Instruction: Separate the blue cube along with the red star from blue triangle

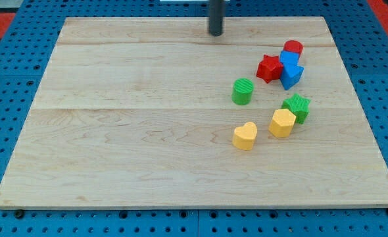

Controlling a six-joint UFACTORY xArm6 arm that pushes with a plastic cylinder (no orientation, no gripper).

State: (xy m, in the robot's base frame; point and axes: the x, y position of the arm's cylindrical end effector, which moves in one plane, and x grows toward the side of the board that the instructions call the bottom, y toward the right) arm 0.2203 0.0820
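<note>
The blue cube [289,58] sits at the view's upper right, touching the red star [269,68] on its left and the blue triangle [292,76] just below it. A red cylinder [293,47] touches the cube from above. These form one tight cluster. My tip [216,32] is near the view's top centre, well to the left of and above the cluster, touching no block.
A green cylinder [242,91] stands left of and below the cluster. A green star [298,106], a yellow hexagon [282,122] and a yellow heart [244,136] lie lower. The wooden board [115,131] lies on a blue pegboard.
</note>
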